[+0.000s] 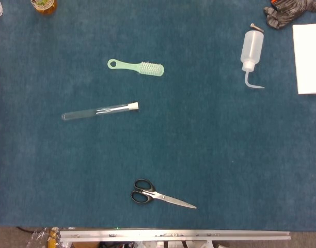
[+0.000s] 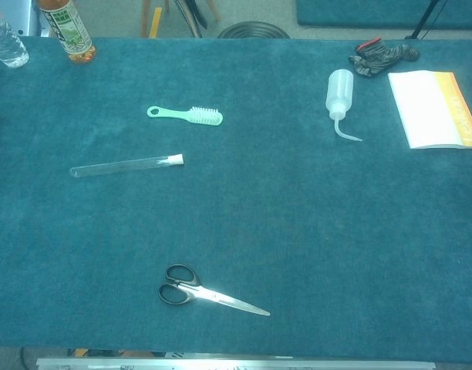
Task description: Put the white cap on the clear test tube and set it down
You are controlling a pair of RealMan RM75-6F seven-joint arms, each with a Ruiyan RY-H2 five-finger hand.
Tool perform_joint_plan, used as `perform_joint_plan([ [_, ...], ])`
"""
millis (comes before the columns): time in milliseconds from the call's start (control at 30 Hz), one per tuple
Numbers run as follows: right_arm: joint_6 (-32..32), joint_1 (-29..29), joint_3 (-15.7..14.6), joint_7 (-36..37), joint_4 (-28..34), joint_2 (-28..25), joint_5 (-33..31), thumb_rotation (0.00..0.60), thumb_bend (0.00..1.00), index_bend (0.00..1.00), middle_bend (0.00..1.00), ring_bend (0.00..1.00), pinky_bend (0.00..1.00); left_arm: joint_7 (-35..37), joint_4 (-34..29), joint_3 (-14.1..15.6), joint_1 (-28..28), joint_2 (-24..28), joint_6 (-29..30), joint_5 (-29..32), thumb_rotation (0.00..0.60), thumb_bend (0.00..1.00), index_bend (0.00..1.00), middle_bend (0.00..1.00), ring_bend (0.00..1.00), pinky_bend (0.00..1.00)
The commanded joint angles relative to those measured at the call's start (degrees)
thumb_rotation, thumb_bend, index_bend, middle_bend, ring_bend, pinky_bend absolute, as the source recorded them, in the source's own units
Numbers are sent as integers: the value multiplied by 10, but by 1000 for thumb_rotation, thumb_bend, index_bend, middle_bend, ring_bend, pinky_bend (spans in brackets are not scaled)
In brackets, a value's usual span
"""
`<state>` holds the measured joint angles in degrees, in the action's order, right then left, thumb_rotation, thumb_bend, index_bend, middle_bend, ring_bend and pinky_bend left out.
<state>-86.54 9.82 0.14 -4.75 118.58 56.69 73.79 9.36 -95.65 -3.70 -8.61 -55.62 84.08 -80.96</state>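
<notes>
Neither hand shows in the head or chest view, so their state cannot be told, nor any place relative to them; the clear test tube (image 1: 96, 111) lies flat on the blue table (image 1: 225, 150), white cap (image 1: 132, 106) on its right end; green brush (image 1: 136, 66) just behind, scissors (image 1: 160, 196) well in front.

**Open counter, scattered obstacles**

The tube (image 1: 99, 110) lies with the brush (image 1: 136, 67) near behind and scissors (image 1: 161, 196) well apart in front. Bare counter (image 1: 225, 155) spreads right; the wash bottle (image 1: 250, 51), book (image 1: 309, 58) and gloves (image 1: 287, 11) sit far right.
</notes>
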Motion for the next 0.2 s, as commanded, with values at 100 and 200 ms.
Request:
perform_joint_plan([
  [100,12,-2,6,2,-3,3,-1,600,282,332,223,1,58,-6,-4,-1,2,0,1,-3,533,337,337,122,0,95],
  [200,18,-2,12,7,-9,5,-2,600,283,332,223,1,58,-12,-11,-2,4,1,3,-4,535,337,337,122,0,95],
])
